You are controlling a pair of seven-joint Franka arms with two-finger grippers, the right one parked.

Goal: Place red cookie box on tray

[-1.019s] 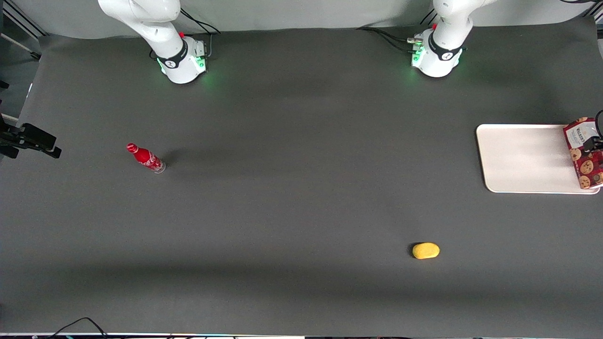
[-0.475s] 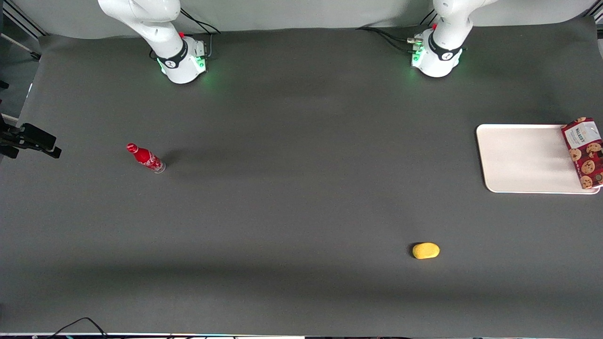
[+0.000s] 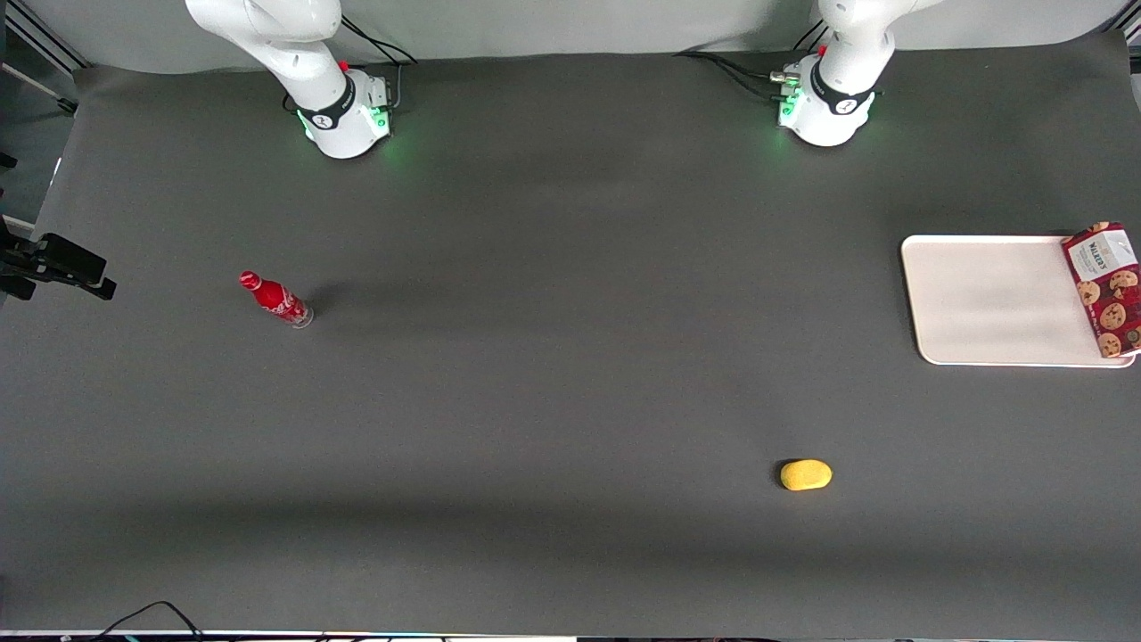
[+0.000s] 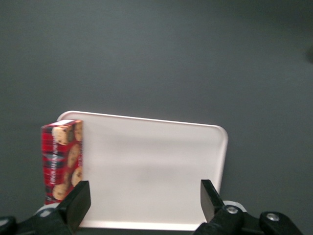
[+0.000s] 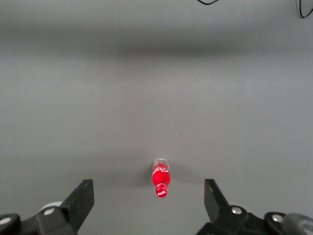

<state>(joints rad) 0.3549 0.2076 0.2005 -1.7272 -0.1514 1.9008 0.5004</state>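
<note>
The red cookie box (image 3: 1105, 290) lies flat on the cream tray (image 3: 989, 303), along the tray's rim toward the working arm's end of the table. In the left wrist view the same box (image 4: 62, 161) rests at one short end of the tray (image 4: 151, 161). My gripper (image 4: 145, 203) hovers above the tray, open, with only bare tray surface between its black fingertips (image 4: 78, 200). It touches nothing and stands apart from the box. The front view does not show the gripper.
A yellow oval object (image 3: 806, 474) lies on the dark mat nearer the front camera than the tray. A small red bottle (image 3: 274, 299) stands toward the parked arm's end of the table. The parked arm's black gripper sticks in at that end.
One second ago the gripper was on the box at the edge of the front view. It has since let go and moved out of that view; the box stays on the tray.
</note>
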